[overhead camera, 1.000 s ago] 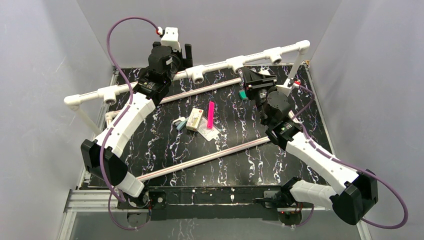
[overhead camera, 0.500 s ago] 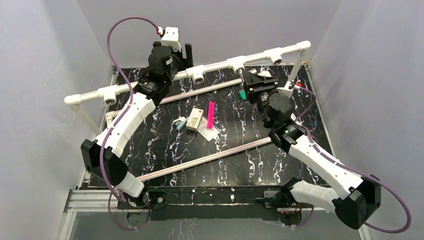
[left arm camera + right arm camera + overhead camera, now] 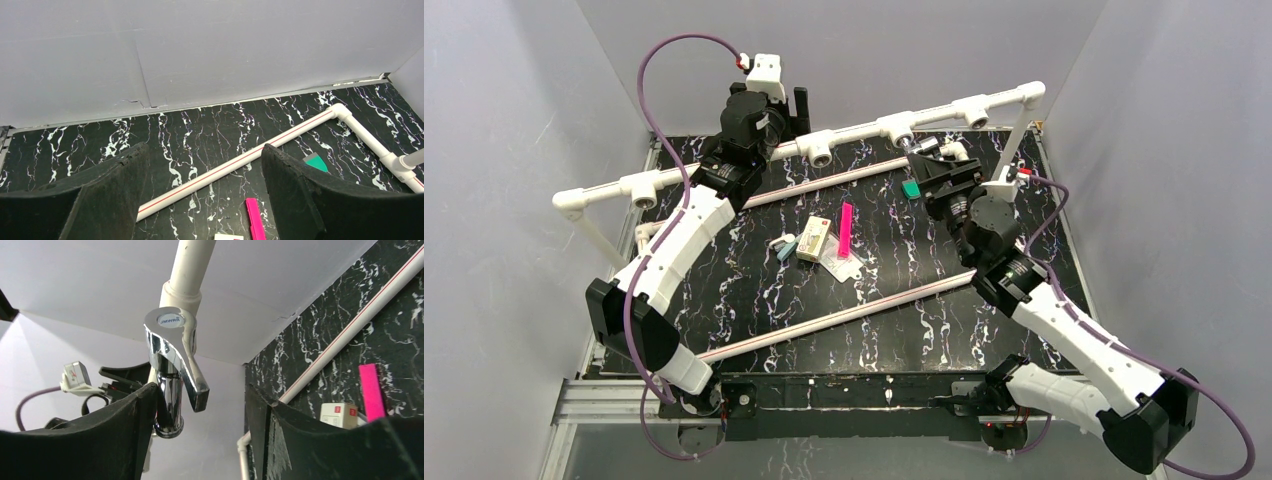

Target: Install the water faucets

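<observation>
Faucet (image 3: 172,370) is sitting on the pipe (image 3: 192,260) between the parted jaws of my right pincer (image 3: 200,390); I am holding my left pincer (image 3: 204,149) wide apart above the table (image 3: 200,122).

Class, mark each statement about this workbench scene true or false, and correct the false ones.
1. The chrome faucet sits against a white pipe fitting. True.
2. The left gripper holds a faucet. False: it is open with nothing between its fingers.
3. A pink strip lies on the table. True.
4. The right gripper is clamped shut on the faucet. False: its fingers stand apart, with a clear gap beside the faucet.
5. The green piece rests on top of the white pipe. False: it lies on the table, below the pipe.
</observation>
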